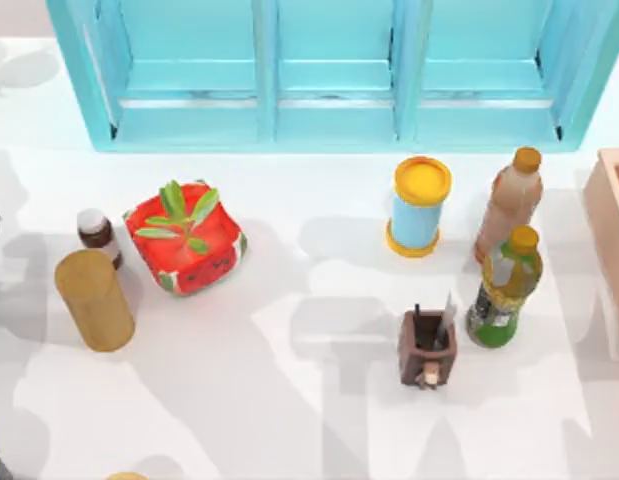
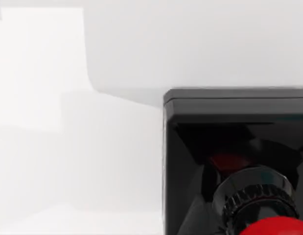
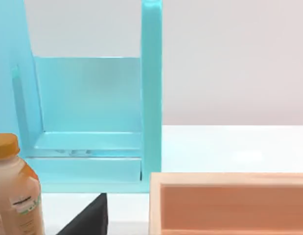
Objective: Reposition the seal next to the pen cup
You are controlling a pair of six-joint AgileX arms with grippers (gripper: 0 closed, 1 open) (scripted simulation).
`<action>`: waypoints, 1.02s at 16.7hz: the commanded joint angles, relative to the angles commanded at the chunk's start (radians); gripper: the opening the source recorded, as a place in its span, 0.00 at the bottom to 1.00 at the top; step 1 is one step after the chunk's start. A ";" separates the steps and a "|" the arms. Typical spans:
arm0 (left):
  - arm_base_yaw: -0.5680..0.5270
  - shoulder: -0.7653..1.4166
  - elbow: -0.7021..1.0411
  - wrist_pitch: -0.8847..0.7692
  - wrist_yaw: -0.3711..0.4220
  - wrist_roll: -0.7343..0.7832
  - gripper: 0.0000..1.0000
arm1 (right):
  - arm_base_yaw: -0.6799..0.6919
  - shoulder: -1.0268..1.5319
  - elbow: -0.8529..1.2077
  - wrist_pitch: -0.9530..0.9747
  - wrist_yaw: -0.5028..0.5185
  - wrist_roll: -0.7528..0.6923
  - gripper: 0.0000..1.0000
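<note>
The pen cup (image 1: 427,345) is a small dark-brown square holder with pens sticking up and a cream knob (image 1: 430,376) on its near side, standing right of centre on the white table. In the left wrist view the seal (image 2: 276,227) is very close: a glossy red rounded knob, a black ribbed collar (image 2: 254,196) and a black square body (image 2: 234,110) behind it. White table lies all around it. My left arm hangs just by the seal; the right arm is at the table's far right.
A green bottle (image 1: 505,285) stands just right of the pen cup, with a brown bottle (image 1: 509,205) and a blue cylinder (image 1: 420,205) behind. At left are a red plant pot (image 1: 186,238), a tan cylinder (image 1: 94,300) and a small brown bottle (image 1: 96,233). A turquoise cabinet (image 1: 329,70) lines the back; a wooden box (image 1: 611,220) is at right.
</note>
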 joint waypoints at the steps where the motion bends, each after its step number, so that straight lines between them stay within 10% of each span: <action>1: 0.000 0.000 0.000 0.000 0.000 0.000 0.00 | 0.000 0.000 0.000 0.000 0.000 0.000 1.00; 9: -0.032 -0.004 0.040 -0.040 0.000 -0.036 0.00 | 0.000 0.000 0.000 0.000 0.000 0.000 1.00; 17: -0.338 -0.074 0.367 -0.463 0.000 -0.338 0.00 | 0.000 0.000 0.000 0.000 0.000 0.000 1.00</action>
